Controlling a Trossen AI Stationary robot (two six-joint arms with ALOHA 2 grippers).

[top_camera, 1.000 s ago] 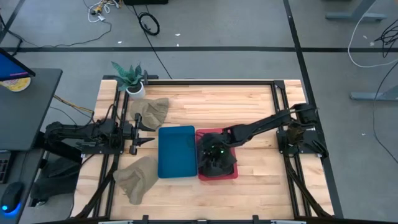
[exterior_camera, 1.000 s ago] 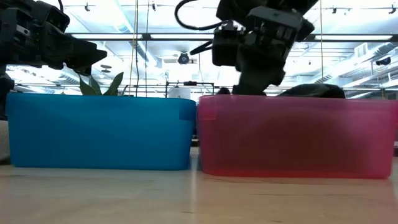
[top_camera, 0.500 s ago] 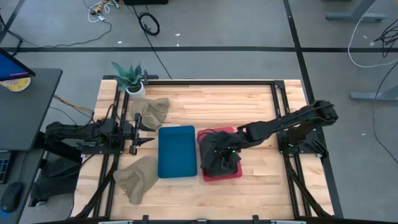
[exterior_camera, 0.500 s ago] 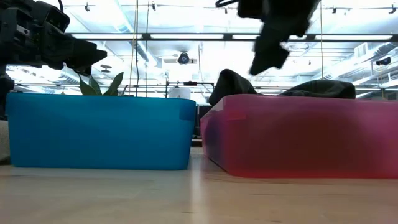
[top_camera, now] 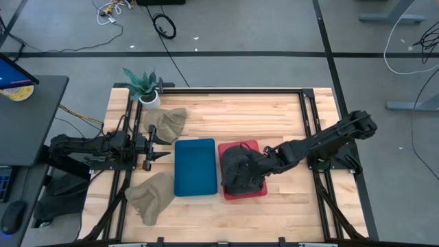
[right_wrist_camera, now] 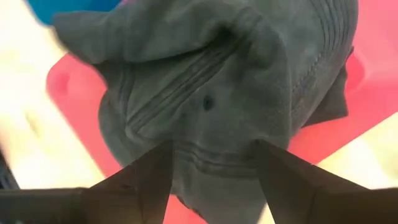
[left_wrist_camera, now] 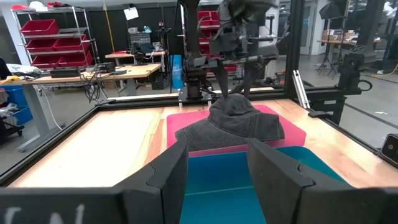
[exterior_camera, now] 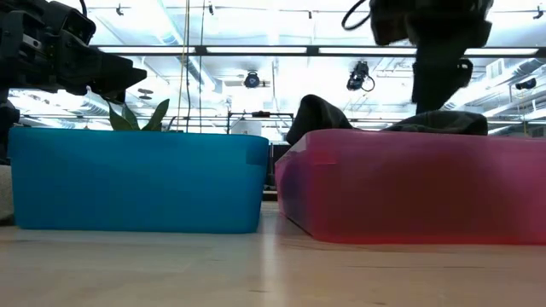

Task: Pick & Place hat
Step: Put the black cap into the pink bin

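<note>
A dark grey hat [top_camera: 239, 171] lies heaped in the red bin [top_camera: 255, 147], rising above its rim [exterior_camera: 409, 141] and reaching over the edge that faces the blue bin [top_camera: 194, 167]. My right gripper [top_camera: 265, 162] hangs open above the hat's right side, pointing steeply down, with the hat [right_wrist_camera: 211, 81] below its fingers and clear of them. In the low view my right gripper [exterior_camera: 437, 98] stands above the rim. My left gripper [top_camera: 163, 145] waits open and level at the table's left, facing the bins. Two tan hats [top_camera: 166, 123] [top_camera: 151, 195] lie flat on the table.
A potted plant [top_camera: 143, 88] stands at the far left corner. The blue bin sits directly left of the red one. Black frame rails [top_camera: 305, 110] run along the table's sides. Bare wood [top_camera: 233, 116] lies beyond the bins and at the near right.
My right gripper has risen out of the red bin and drawn back toward the table's right edge, rolling as it went, leaving the dark hat lying in the bin. The red bin has turned and shifted slightly on the table.
</note>
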